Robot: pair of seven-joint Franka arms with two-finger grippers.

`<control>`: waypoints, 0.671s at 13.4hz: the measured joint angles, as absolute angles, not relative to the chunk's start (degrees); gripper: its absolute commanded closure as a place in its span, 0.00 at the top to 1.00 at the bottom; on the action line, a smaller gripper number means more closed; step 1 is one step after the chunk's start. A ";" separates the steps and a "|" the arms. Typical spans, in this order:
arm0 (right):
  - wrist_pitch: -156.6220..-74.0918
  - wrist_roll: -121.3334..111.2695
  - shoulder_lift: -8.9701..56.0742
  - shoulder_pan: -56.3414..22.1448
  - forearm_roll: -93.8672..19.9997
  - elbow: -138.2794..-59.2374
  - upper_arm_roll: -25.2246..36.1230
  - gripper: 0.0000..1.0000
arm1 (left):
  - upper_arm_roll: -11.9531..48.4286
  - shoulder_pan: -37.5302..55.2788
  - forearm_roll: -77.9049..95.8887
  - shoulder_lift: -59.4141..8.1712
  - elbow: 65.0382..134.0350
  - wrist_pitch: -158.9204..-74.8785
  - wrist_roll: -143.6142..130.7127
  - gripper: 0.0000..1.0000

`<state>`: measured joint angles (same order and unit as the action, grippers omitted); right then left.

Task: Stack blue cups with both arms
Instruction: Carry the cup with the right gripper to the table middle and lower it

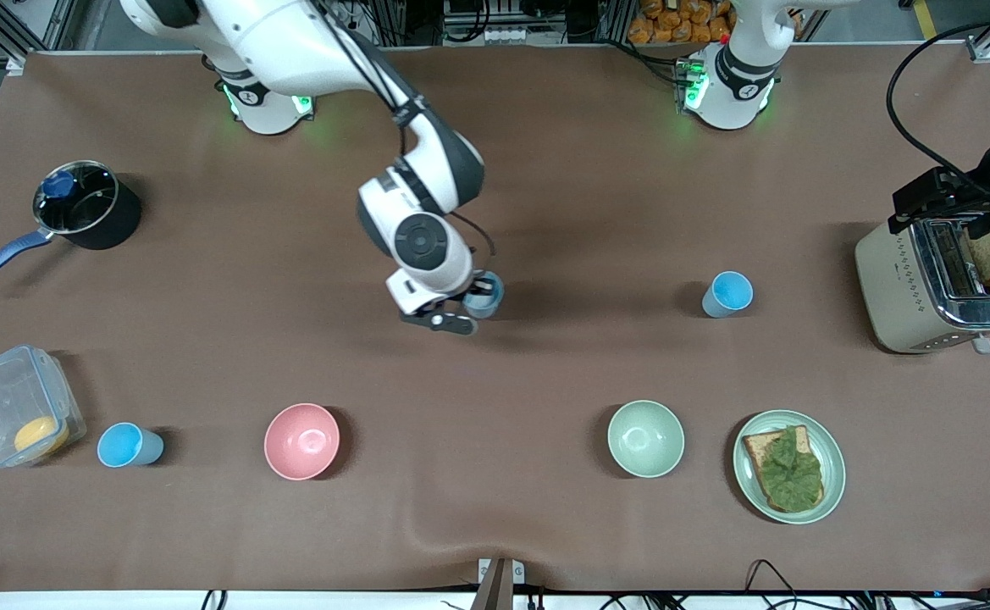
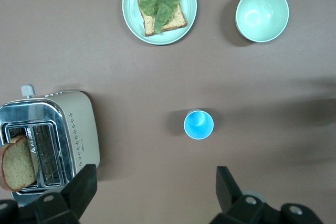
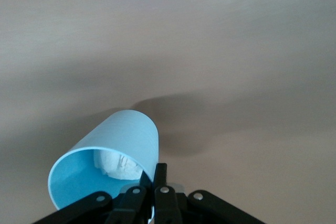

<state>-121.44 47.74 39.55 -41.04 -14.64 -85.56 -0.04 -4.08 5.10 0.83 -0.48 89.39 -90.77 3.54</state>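
While your right gripper (image 1: 471,312) hung over the middle of the desk (image 1: 545,169), its jaws were pinched shut on the rim of one blue cup (image 1: 486,295), the one with a white patch inside (image 3: 118,165). In the right wrist view that cup sat tilted in the grip, clear of the desk surface as far as I could judge.

Your left gripper (image 2: 152,195) waited high over the toaster (image 1: 935,288) at the left arm's end of the desk, jaws spread wide and holding nothing. From its wrist camera you could see a second blue cup (image 2: 198,124) standing upright and alone on the desk, farther from the front camera than the pale green bowl (image 1: 645,438) and the plate with bread and lettuce (image 1: 789,466).

A third blue cup (image 1: 128,445) stood toward the right arm's end, between the clear container (image 1: 16,415) and the pink bowl (image 1: 301,440), untouched.

By my reading, you were early in the job: one cup was lifted, none was nested in another. What remained was carrying the held cup to one of the standing cups, seating it inside, then bringing the last cup into the stack, presumably with the left arm taking its share.
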 measured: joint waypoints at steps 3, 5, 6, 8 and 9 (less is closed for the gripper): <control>-126.84 48.05 41.83 -43.71 -20.21 -83.64 -0.04 0.00 | -4.10 5.08 0.83 -0.48 89.39 -90.77 3.53 1.00; -128.76 48.11 43.38 -45.09 -22.87 -82.19 -0.04 0.00 | -4.10 5.08 0.83 -0.48 89.39 -90.77 3.53 1.00; -129.51 48.22 44.17 -45.63 -23.46 -81.50 -0.05 0.00 | -4.10 5.08 0.83 -0.48 89.39 -90.77 3.54 1.00; -131.79 48.43 45.60 -46.33 -23.66 -80.64 -0.04 0.00 | -4.11 5.07 0.83 -0.48 89.39 -90.77 3.54 1.00; -132.81 48.46 46.11 -46.61 -23.76 -80.48 -0.04 0.00 | -4.11 5.07 0.83 -0.48 89.39 -90.77 3.53 1.00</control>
